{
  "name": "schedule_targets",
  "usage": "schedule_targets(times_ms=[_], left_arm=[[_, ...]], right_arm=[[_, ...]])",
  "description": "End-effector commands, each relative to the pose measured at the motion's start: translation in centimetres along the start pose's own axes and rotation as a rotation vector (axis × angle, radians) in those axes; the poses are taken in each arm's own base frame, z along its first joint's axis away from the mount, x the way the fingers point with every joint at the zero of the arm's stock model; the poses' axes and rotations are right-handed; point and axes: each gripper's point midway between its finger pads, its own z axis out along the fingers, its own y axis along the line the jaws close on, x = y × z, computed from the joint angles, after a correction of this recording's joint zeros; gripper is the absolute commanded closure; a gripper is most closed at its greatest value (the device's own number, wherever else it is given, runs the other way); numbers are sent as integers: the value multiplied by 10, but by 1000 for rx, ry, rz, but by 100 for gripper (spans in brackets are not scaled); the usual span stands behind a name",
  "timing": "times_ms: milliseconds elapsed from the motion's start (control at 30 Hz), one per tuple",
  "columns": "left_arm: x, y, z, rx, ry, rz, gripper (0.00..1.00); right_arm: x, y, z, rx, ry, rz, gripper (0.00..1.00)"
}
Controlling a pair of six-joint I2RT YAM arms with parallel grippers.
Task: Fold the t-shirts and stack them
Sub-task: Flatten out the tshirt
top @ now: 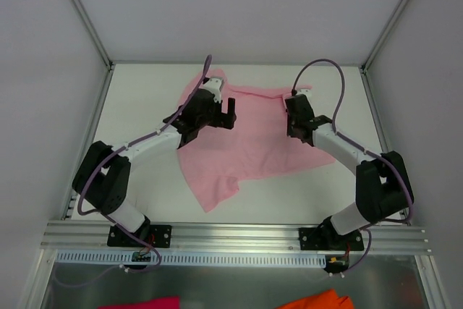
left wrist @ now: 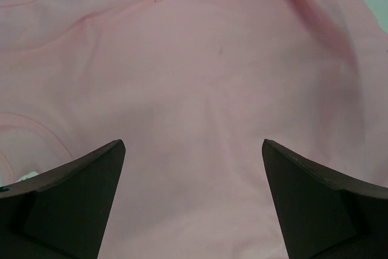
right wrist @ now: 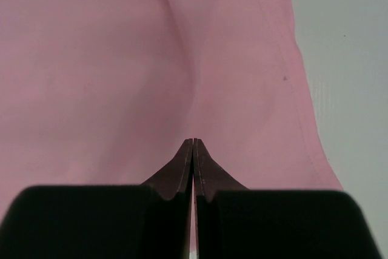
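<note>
White table (top: 137, 106) carries the pink t-shirt (top: 249, 153), rumpled beneath both pincers. The right pincer (right wrist: 193, 142) is shut on nothing above the cloth, hem just to its right; the left pincer (left wrist: 194, 150) hangs released over mid-cloth. Too slight a pinch may slip on lifting, and a one-sided pull would bunch the shirt.

A white table (top: 145, 103) fills the middle of the space, closed in by plain pale grey walls at the back (top: 239, 5), left (top: 43, 70) and right (top: 427, 70), with slim metal posts (top: 81, 12) in the back corners. An aluminium rail (top: 239, 235) runs along the table's near edge, above a shiny metal surface (top: 239, 287). The light is even and soft, with only faint shadows.
</note>
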Motion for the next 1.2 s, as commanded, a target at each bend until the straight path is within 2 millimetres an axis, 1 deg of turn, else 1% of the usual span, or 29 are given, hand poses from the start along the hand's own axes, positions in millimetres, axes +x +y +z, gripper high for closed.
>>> schedule_targets(times_ms=[0,33,67,133,167,200,267,300,333,433,500,533,600,667,700,733,767,867,933,1033,1067,1133,1167], left_arm=[[-18,-4,-16,17,-85,-66,1],[-10,-4,-20,27,-79,-73,1],[-10,-7,-23,53,-89,-87,1],[-3,-7,-30,61,-91,-96,1],[-1,-5,-33,55,-92,-101,1],[-4,-5,-39,53,-106,-106,1],[2,-3,-43,52,-100,-117,1],[-2,-6,-48,67,-118,-120,1],[3,-7,-49,74,-109,-120,1],[6,-6,-51,75,-103,-121,1],[9,-7,-52,74,-95,-118,1],[10,-5,-52,64,-95,-119,1],[12,-4,-54,60,-91,-123,1],[11,-4,-56,60,-101,-129,1],[10,-3,-57,61,-106,-132,1],[9,-4,-59,63,-108,-136,1],[8,-3,-60,61,-110,-138,1],[6,-4,-65,64,-119,-138,1],[7,-2,-67,53,-115,-141,1],[5,0,-74,44,-127,-146,1],[4,-1,-76,52,-131,-147,1],[2,-2,-80,59,-141,-151,1],[0,-2,-83,61,-147,-152,1]], right_arm=[[-7,10,7,-25,-10,25,99],[-6,10,9,-16,0,18,99],[0,8,14,8,22,14,99],[5,3,18,42,35,10,99],[11,2,22,55,51,9,99],[15,1,24,66,63,9,99],[24,-4,27,103,80,7,99],[31,-5,28,113,94,1,99],[34,-5,30,119,96,3,99],[48,-6,31,131,120,3,99],[56,-4,29,143,132,2,99],[63,-5,27,151,153,-2,99],[71,7,22,130,161,-9,99],[77,11,19,154,170,-16,99],[83,15,15,162,184,-44,99],[83,16,14,184,180,-44,99],[87,20,12,187,184,-58,99],[103,21,4,208,202,-76,99],[109,20,0,225,196,-74,99],[130,21,-9,213,214,-98,99],[140,23,-15,204,217,-107,99],[150,25,-21,196,220,-126,99],[162,27,-26,186,223,-145,99]])
